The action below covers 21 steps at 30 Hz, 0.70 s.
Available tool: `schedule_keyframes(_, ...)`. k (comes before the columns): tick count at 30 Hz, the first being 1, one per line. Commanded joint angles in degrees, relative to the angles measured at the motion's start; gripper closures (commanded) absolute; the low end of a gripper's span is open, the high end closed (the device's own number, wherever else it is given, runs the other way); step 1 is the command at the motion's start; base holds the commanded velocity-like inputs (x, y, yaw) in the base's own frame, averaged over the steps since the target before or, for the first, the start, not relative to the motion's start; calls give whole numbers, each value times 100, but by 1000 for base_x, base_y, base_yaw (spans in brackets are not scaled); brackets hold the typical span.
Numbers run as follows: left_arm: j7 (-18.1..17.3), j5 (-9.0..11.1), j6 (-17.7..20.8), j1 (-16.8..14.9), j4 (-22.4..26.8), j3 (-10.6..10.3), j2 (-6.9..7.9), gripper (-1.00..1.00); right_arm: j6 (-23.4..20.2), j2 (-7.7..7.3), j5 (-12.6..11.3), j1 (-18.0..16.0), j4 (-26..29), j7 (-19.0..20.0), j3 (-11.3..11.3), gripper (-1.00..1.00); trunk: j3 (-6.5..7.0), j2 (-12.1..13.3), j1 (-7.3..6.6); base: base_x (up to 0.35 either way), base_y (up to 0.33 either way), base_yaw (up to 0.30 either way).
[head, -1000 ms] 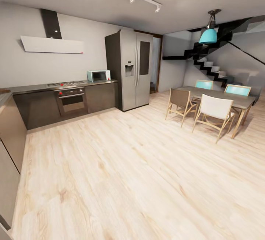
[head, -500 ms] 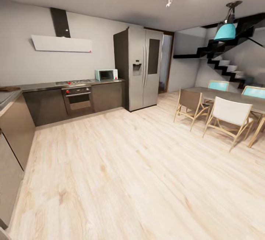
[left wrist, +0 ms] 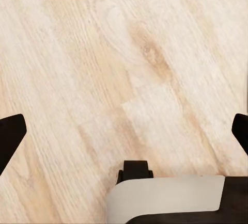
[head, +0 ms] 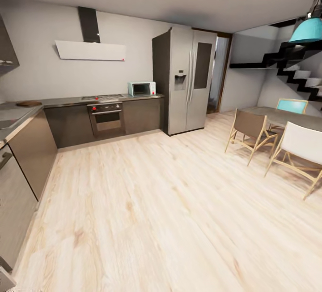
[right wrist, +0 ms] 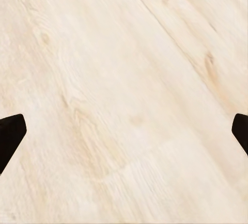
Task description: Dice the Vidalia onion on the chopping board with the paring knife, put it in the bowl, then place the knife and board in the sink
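I am out on the kitchen's plank floor (head: 161, 211), some way from the countertop (head: 67, 101). The grey worktop runs along the back wall and turns toward me on the left. A flat brown shape, which looks like the chopping board (head: 28, 103), lies at its far left corner. The edge of the sink shows at the far left; the onion, the paring knife and the bowl are out of view. My left gripper (left wrist: 124, 136) hangs open over bare floor, its dark fingertips (left wrist: 10, 136) far apart. My right gripper (right wrist: 124, 136) is open too, holding nothing.
Dark cabinets (head: 31, 148) line the left side, with an oven (head: 106, 119), a hob and a teal microwave (head: 141, 88) on the back run. A steel fridge (head: 190, 81) stands beside them. A dining table with chairs (head: 250, 130) and stairs are at the right.
The whole head view has swung to the left, so the cabinets, fridge and chairs sit further right in the picture and more of the left counter shows. That is camera motion.
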State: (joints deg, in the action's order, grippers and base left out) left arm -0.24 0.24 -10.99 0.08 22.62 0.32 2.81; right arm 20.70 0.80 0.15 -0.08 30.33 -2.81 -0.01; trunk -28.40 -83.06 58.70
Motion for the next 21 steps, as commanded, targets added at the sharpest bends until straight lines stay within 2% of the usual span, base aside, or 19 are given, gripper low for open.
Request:
schedule_keyframes(1, -3, 2, -9, 1, 6, 3, 0, -100, 13, 1, 2, -1, 0, -17, 1, -100, -10, -2, 3, 246, -240, 237)
schedule_keyframes(21, -3, -6, -9, 1, 6, 3, -8, -100, 13, 4, 2, -1, 0, -17, 1, -100, -108, -2, 3, 245, -240, 246)
